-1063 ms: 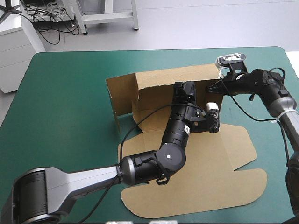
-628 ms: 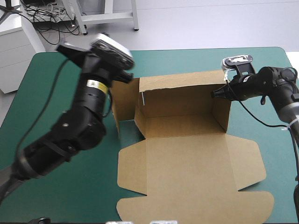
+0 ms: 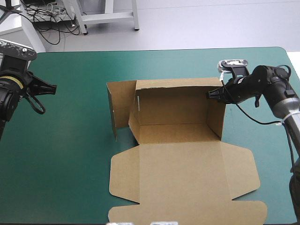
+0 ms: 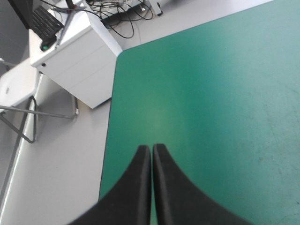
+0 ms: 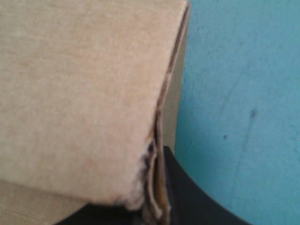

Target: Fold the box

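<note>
Swung away from the brown cardboard box [image 3: 180, 164], my left tool [image 4: 151, 147] now hovers clenched over the left edge of the teal-green worktop [image 3: 70, 164]; my right tool [image 3: 212, 93] pinches the box's raised right wall, mid-worktop.

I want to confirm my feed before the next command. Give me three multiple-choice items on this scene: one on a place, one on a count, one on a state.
1. Where is the left gripper?
A. inside the box
B. near the table's left edge, away from the box
C. beyond the table's far edge

2. How many grippers touch the box?
A. none
B. one
C. two

3. The lid is:
A. flat on the table
B. upright
C. folded over the walls

Answers:
1 B: it hangs by the left edge, well apart from the box.
2 B: only the right gripper is shut on the box, at its right wall.
3 A: it lies spread toward the near edge.
</note>
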`<state>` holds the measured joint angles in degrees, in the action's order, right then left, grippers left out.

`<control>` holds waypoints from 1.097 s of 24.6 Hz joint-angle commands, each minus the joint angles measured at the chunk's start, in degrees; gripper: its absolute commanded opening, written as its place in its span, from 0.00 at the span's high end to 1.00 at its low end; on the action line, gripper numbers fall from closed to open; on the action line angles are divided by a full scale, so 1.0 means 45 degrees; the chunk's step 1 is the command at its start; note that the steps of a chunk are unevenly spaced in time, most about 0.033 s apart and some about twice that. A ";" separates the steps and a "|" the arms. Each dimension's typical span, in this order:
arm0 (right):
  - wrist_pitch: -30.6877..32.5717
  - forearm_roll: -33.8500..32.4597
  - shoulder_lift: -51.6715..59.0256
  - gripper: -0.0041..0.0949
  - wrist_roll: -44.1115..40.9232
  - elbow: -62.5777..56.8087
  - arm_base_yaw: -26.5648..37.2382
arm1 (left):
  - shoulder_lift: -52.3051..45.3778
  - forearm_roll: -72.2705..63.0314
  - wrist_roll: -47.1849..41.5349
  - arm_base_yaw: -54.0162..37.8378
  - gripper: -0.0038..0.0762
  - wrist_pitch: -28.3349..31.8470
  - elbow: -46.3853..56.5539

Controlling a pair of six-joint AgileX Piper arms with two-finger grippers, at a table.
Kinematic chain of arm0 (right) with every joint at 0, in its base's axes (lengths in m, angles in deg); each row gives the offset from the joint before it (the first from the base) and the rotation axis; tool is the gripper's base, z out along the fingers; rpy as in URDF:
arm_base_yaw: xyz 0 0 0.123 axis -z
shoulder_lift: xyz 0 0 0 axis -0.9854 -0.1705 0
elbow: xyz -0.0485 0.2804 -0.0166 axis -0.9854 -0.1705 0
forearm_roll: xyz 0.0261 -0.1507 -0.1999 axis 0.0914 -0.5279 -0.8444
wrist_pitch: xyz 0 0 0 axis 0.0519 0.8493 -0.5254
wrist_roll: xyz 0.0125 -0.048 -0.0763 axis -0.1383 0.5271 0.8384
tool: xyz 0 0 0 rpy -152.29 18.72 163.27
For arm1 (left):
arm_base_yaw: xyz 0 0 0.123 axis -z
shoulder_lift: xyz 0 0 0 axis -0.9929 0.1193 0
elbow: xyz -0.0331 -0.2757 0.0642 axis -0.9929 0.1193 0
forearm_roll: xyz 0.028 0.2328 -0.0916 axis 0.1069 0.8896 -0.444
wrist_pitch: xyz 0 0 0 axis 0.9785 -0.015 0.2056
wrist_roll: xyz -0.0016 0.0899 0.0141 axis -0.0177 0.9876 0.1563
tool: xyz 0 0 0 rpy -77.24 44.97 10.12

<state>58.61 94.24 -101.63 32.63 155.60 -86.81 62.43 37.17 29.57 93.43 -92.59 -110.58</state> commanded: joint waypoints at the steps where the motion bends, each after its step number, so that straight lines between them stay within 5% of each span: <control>1: -0.1484 0.0150 -0.0439 0.96 -0.0030 0.0245 -0.0524 | -0.0223 -0.1244 0.0800 -0.0759 0.96 0.0677 -0.0312; 4: -0.2239 -0.0031 -0.1092 0.90 -0.0575 0.0647 -0.0825 | -0.0213 -0.1356 0.0826 -0.0837 0.96 0.0479 -0.0312; 10: -0.0234 -0.0628 -0.2305 0.50 -0.1224 0.4230 -0.0882 | 0.0213 -0.1646 0.1411 -0.0837 0.96 -0.0400 -0.0312; 20: 0.3548 -0.3785 -0.2379 0.45 -0.2422 0.7665 -0.0857 | 0.0947 -0.3141 0.1525 -0.2008 0.96 -0.0424 -0.0312; 27: 0.3548 -0.2919 -0.2250 0.45 -0.2812 0.7484 -0.0833 | 0.1340 -0.5538 0.2608 -0.4262 0.96 -0.0514 -0.0312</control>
<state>74.07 79.49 -114.99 20.09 188.08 -90.90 69.60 16.18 39.98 77.37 -97.40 -110.58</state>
